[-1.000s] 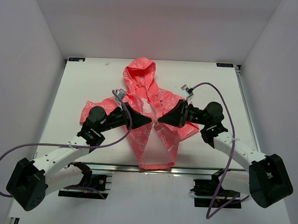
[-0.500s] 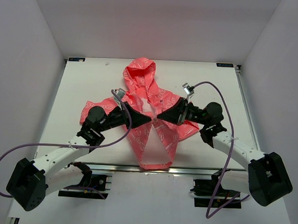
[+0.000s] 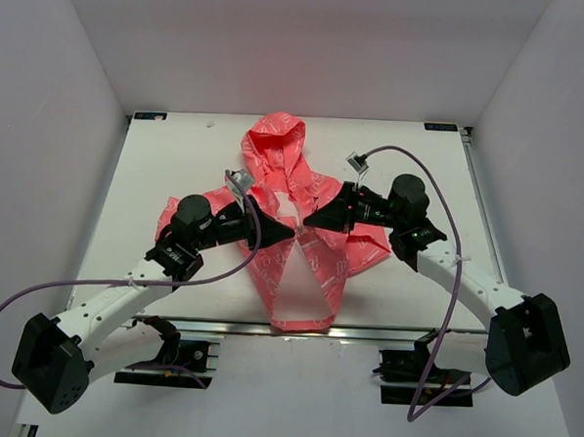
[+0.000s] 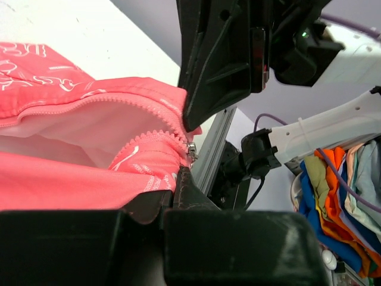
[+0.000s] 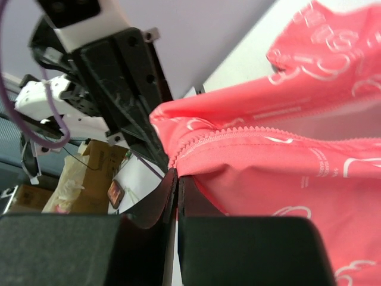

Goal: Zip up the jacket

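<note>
Status on the jacket (image 3: 321, 271)?

I see it spread on the white worktop (image 3: 177, 164), hood (image 3: 277, 139) toward the far edge, front partly open with white lining (image 4: 71, 128) showing.

And the 2 hands?

My left hand (image 3: 291, 234) is pressed together, pinching coral fabric just below the zipper slider (image 4: 191, 149). My right hand (image 3: 309, 222) is pressed together too, nipping the front edge right at the zipper teeth (image 5: 238, 132).

How close are they?

The 2 tips are nearly touching over the jacket's chest; whether they actually meet, I cannot tell.
</note>
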{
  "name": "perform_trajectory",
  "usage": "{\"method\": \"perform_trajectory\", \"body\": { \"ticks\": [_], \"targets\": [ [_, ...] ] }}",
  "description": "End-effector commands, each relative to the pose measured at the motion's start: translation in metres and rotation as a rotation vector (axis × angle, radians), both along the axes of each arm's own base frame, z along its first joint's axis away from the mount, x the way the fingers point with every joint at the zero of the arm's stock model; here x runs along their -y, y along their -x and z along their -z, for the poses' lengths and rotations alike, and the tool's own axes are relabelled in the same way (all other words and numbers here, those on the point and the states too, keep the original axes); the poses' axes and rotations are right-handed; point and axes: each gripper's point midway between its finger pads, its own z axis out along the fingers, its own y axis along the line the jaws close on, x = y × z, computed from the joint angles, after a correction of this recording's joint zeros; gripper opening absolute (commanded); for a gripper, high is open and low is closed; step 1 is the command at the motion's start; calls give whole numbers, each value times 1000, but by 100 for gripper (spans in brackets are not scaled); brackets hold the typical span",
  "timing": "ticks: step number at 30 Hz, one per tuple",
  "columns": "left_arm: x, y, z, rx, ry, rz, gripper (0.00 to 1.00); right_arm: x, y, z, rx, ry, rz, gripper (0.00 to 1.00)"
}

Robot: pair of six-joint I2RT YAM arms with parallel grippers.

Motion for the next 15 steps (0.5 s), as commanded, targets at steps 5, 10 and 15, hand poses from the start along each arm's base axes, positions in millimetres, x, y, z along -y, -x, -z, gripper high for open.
{"method": "perform_trajectory", "body": {
  "ticks": [5,10,15],
  "targets": [
    [1,14,21,-96,-22,36,0,7,-16,8,18,115,80,3],
    [6,3,24,-154,26,4,0,10,2,30,-37,139,3,43],
    [11,1,18,-165,79,15,0,18,10,40,-42,179,33,89]
  ]
}}
